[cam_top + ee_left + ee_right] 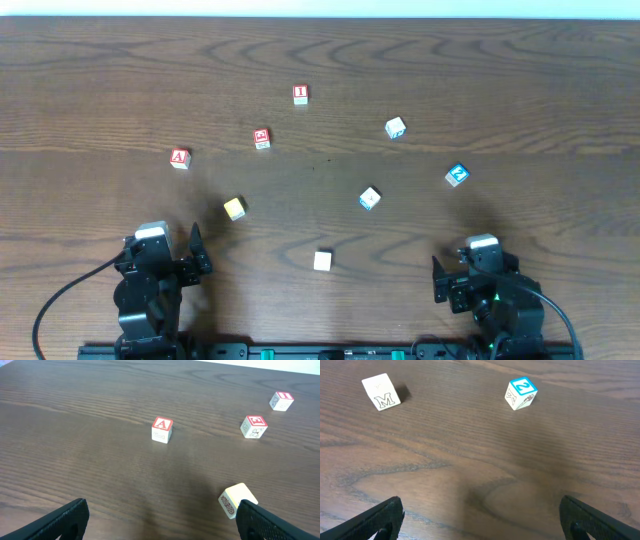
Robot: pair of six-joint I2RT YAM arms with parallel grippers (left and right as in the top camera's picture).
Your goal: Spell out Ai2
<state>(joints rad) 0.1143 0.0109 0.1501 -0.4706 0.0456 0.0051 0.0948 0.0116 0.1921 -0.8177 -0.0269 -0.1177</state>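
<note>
The left tool (162, 522) and right tool (480, 517) are held wide open, empty; the red-edged wooden "A" cube (162, 429) is seen mid-frame, untouched.

The table (90, 60) is dark brown with a wood-grain top. Its grain runs crosswise to the jaws in long wavy bands, and it curls into a loop just ahead of the right-hand pair. At the far edge, well beyond both pairs of jaws, a pale strip (320, 8) shows; wall or floor, I can't tell. The light is soft and even, shadows are faint, and the wood has a dull sheen.
</note>
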